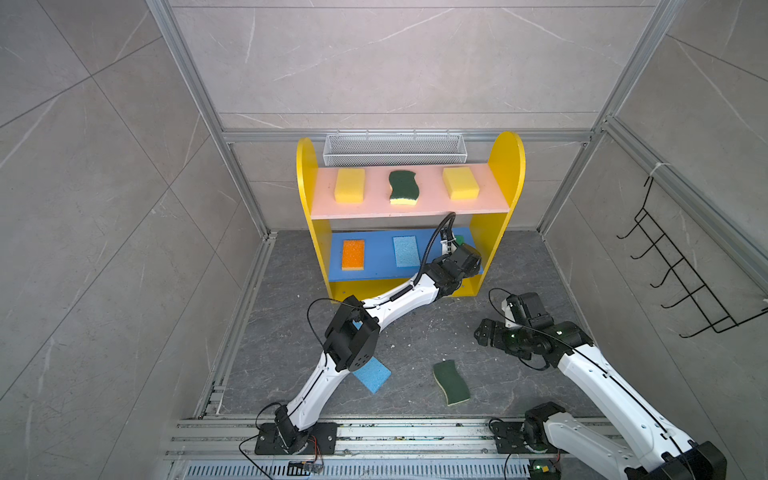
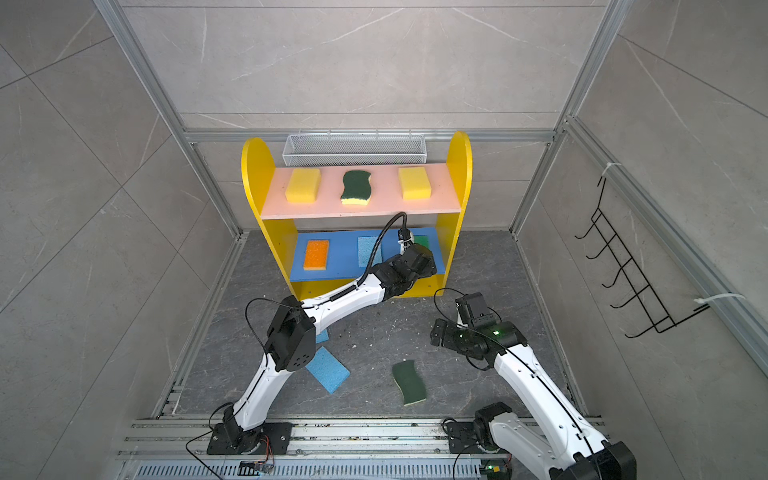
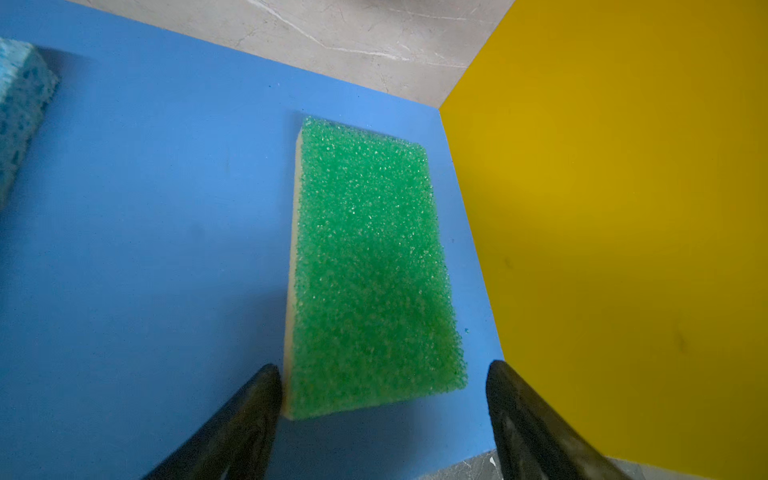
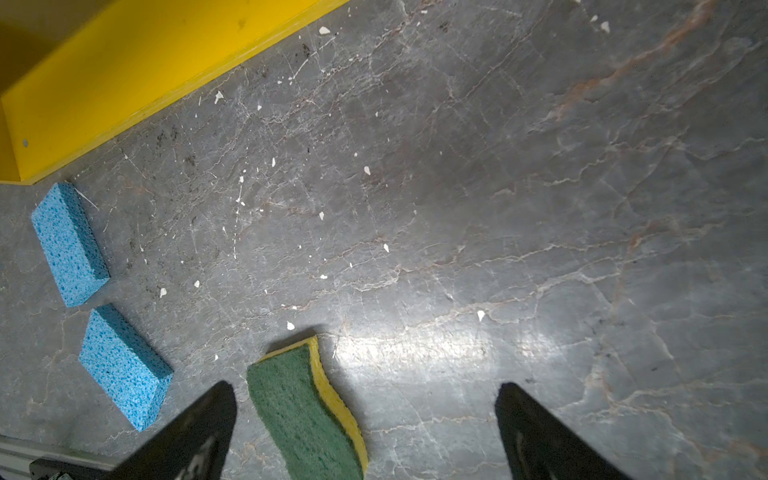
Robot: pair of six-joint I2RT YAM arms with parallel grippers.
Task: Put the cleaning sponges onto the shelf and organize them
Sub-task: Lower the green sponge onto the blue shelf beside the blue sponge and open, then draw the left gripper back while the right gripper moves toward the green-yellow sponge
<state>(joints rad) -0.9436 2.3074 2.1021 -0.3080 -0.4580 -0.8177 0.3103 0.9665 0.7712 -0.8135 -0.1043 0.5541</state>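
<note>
The yellow shelf (image 1: 506, 166) carries two yellow sponges (image 1: 350, 185) (image 1: 460, 183) and a wavy scourer (image 1: 403, 187) on its pink board. On the blue board lie an orange sponge (image 1: 353, 254), a light blue one (image 1: 405, 251) and a bright green one (image 3: 370, 266) at the right end. My left gripper (image 3: 383, 364) is open inside that tier, straddling the green sponge's near end without gripping it. My right gripper (image 4: 365, 384) hangs open over the floor, near a second scourer (image 4: 303, 415). Two blue sponges (image 4: 70, 245) (image 4: 124, 365) lie on the floor, partly under my left arm.
A white mesh basket (image 1: 392, 148) hangs behind the shelf. A black hook rack (image 1: 681, 274) is on the right wall. Aluminium rails (image 1: 374, 432) run along the front edge. White crumbs speckle the grey floor (image 4: 457, 208).
</note>
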